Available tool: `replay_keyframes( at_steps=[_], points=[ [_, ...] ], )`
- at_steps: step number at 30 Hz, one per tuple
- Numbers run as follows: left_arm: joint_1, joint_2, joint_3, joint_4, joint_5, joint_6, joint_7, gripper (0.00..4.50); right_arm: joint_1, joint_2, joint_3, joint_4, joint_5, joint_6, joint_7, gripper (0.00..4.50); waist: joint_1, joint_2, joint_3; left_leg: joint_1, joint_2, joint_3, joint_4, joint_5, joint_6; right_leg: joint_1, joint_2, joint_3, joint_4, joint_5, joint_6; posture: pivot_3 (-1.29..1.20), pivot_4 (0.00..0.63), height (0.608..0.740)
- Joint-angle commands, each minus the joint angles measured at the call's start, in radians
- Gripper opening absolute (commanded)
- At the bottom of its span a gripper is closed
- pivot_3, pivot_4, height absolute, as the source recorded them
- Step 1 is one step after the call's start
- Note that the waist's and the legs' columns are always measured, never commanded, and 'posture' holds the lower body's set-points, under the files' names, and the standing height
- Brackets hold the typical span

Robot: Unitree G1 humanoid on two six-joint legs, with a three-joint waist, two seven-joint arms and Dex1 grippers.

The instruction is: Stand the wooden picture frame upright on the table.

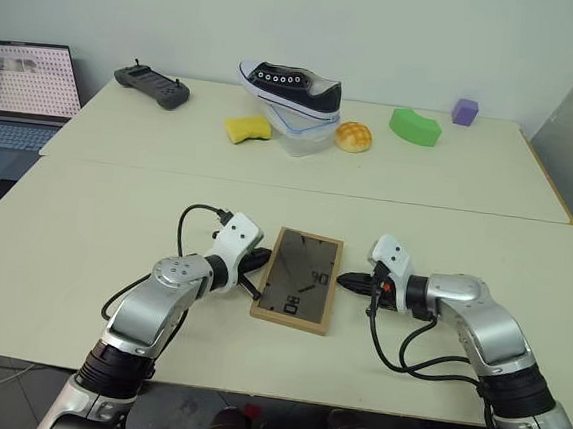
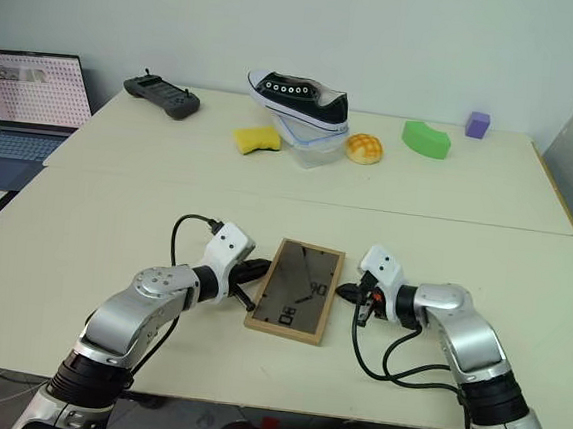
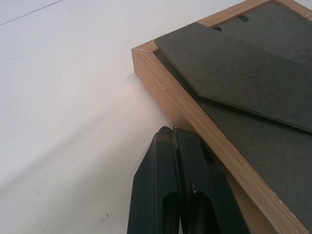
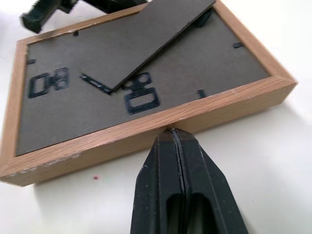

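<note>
On the near section of the surface [image 1: 85, 217], between your two arms, the wooden picture frame [image 1: 299, 279] lies flat, back panel up, with the fold-out stand [image 4: 146, 36] showing on that dark panel.

- Left gripper [image 1: 259, 262]: jaws clenched, holding nothing, tips pressed to the frame's left long edge. Right gripper [image 1: 349, 279]: the same, clenched and empty, tips at the right long edge. You are squeezing the frame between two closed points, not gripping it.
- Main risk, as I judge it: a pinch on two narrow tips gives little hold. If you lift or tilt from here, the frame could pivot about the line between the tips and drop back flat, or flip face up.
- If the two tips are not directly opposite each other, pressing harder will likely spin the frame on the smooth surface and let it skid out sideways.
- The stand looks barely raised from the back. Set upright with it not swung out, the frame would probably topple.
- The wood edge is thin; a tip riding over it could slip onto the back panel and press the frame down instead.
- The shoe [image 1: 291, 85], sponge [image 1: 247, 128] and bun [image 1: 353, 136] sit well apart on the far section; no collision concern.
</note>
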Motion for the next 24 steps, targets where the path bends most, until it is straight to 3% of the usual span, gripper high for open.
replay_keyframes(
  at_steps=[1,2,3,9,11,17,23,24],
  points=[
    [0.022,0.078,0.137,-0.076,-0.122,0.06,-0.107,0.03,-0.01,-0.038,-0.067,0.0,0.002,-0.029,-0.028,0.0,-0.001,0.0,0.0,0.0,0.0,0.0,0.0,0.0,0.0,0.0,0.0,0.0,0.0,0.0,0.0,0.0,0.15,0.74],
    [0.018,0.092,0.201,-0.082,-0.208,0.124,-0.147,0.03,0.0,-0.044,-0.075,-0.015,0.014,-0.02,-0.027,0.0,-0.002,0.0,0.0,0.0,0.0,0.0,0.0,0.0,0.0,0.0,0.0,0.0,0.0,0.0,0.0,0.0,0.15,0.74],
    [0.014,0.11,0.251,-0.086,-0.284,0.189,-0.187,0.41,0.011,-0.05,-0.078,-0.032,0.024,-0.014,-0.024,0.0,-0.002,0.0,0.0,0.0,0.001,0.0,0.0,0.0,0.0,-0.001,0.0,0.0,0.0,0.0,0.0,0.0,0.15,0.74],
    [-0.099,0.198,0.453,0.084,-0.674,0.728,-0.34,1.6,0.051,-0.044,-0.052,-0.056,0.031,-0.025,-0.023,0.0,-0.003,0.0,0.0,0.0,0.0,0.0,0.0,0.0,0.0,0.0,0.001,-0.001,0.0,0.0,0.0,0.0,0.15,0.74],
    [-0.143,0.251,0.41,0.183,-0.712,0.859,-0.4,1.97,0.041,-0.029,-0.039,-0.037,0.025,-0.035,-0.033,0.0,-0.006,-0.001,0.0,0.0,0.0,-0.001,0.0,0.0,0.0,0.0,0.001,-0.001,0.001,0.0,0.0,0.0,0.15,0.74],
    [-0.203,0.305,0.244,0.321,-0.679,0.86,-0.465,3.18,0.04,-0.024,-0.016,-0.05,0.03,-0.022,-0.033,0.0,-0.011,-0.001,0.0,0.0,0.0,-0.001,0.0,0.0,0.0,0.0,0.001,-0.002,0.0,0.0,0.0,0.0,0.15,0.74],
    [-0.215,0.278,0.1,0.42,-0.605,0.741,-0.529,4.46,0.056,-0.017,0.043,-0.078,0.02,-0.017,-0.034,0.0,-0.01,0.0,0.0,0.0,0.001,-0.001,0.0,0.0,0.0,-0.001,0.001,-0.001,0.0,0.0,0.0,0.0,0.15,0.74],
    [-0.213,0.269,0.081,0.431,-0.591,0.713,-0.538,4.46,0.049,-0.001,0.053,-0.077,0.02,-0.014,-0.045,0.0,-0.011,0.0,0.0,0.0,0.001,-0.001,0.0,0.0,0.0,-0.001,0.001,-0.001,0.0,0.0,0.0,0.0,0.15,0.74]
  ],
)
